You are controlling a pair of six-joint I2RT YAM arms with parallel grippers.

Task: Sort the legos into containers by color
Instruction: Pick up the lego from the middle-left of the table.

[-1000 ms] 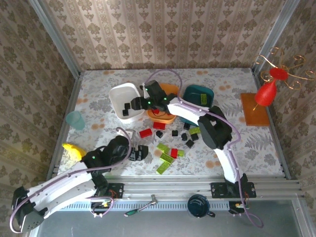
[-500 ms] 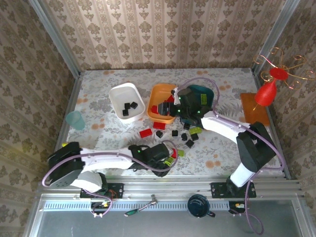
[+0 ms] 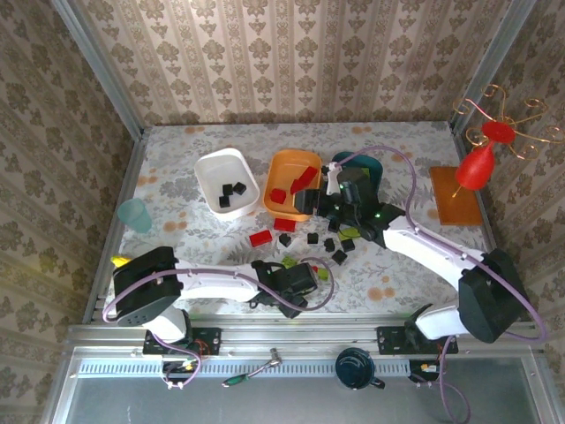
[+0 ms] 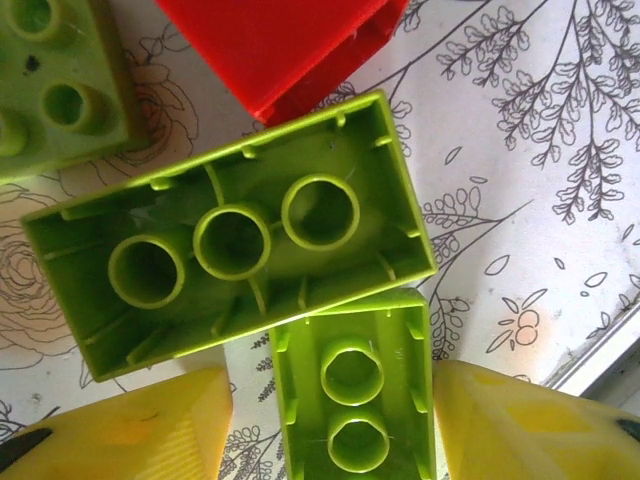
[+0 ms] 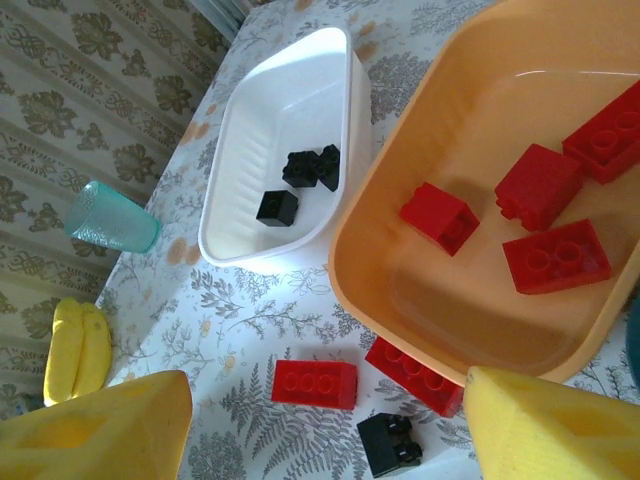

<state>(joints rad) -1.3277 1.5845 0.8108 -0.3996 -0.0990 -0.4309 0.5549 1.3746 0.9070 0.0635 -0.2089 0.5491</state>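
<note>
My left jaws (image 4: pixel 333 420) have swung in across the tabletop (image 3: pixel 424 150) and are narrowing around a small lime lego (image 4: pixel 350 385), a gap on one side, not yet clamped; teal tub (image 3: pixel 372 166) next, I judge. My right jaws (image 5: pixel 330 400), apart and empty, have left the white tub (image 5: pixel 290 110) for the orange tub (image 5: pixel 470 290)

A staged robot test booth: wallpapered panels (image 3: pixel 291 62) in aluminium framing (image 3: pixel 100 71) enclose a floral-cloth surface (image 3: pixel 181 146).
</note>
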